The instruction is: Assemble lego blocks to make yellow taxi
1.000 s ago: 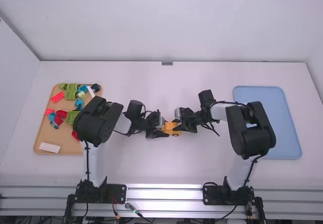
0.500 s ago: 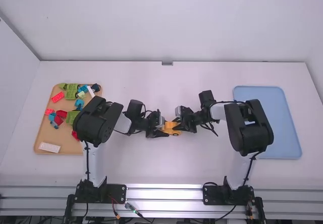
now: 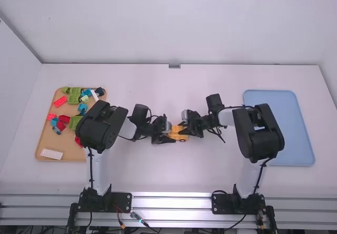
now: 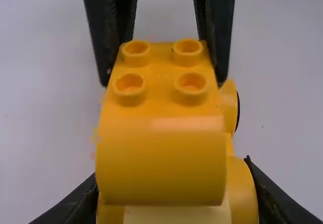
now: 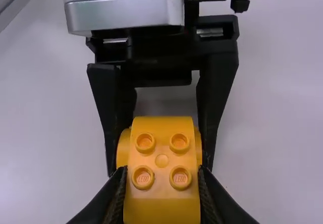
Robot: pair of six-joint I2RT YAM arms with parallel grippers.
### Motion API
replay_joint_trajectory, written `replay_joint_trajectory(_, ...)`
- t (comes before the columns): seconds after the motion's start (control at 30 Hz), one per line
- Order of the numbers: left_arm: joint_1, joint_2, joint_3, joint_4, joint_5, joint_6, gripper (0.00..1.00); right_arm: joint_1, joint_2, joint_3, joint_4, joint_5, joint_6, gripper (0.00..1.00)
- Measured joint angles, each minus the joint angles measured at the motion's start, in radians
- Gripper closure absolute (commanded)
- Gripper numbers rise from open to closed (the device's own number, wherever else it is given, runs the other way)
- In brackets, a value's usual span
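Your car of yellow plastic blocks [image 3: 179, 130] sits upright near the middle of the white table [image 3: 174, 176], its round studs facing up beside a smooth curved section, with rounded wheels at its side.

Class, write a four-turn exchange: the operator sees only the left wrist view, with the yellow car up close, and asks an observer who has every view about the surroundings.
Operator: The yellow car fills my middle. Where are the spare blocks?
Observer: The high view shows spare blocks in red, green and blue on the tan tray, off to the car's left.
Operator: What lies off to the car's right?
Observer: A blue tray, partly hidden behind the right arm.
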Motion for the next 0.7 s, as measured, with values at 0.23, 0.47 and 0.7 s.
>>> replay_joint_trajectory(0.23,0.002,0.000,-0.001,0.000,0.001,0.003,0.74,-0.004,0.000,-0.030,0.078,-0.005,0.071,1.00)
replay_joint_trajectory(0.47,0.002,0.000,-0.001,-0.003,0.000,0.005,0.74,-0.011,-0.005,-0.039,0.023,-0.024,0.048,1.00)
replay_joint_trajectory(0.7,0.002,0.000,-0.001,0.003,-0.002,-0.004,0.74,-0.017,-0.063,-0.079,-0.001,0.011,-0.020,1.00)
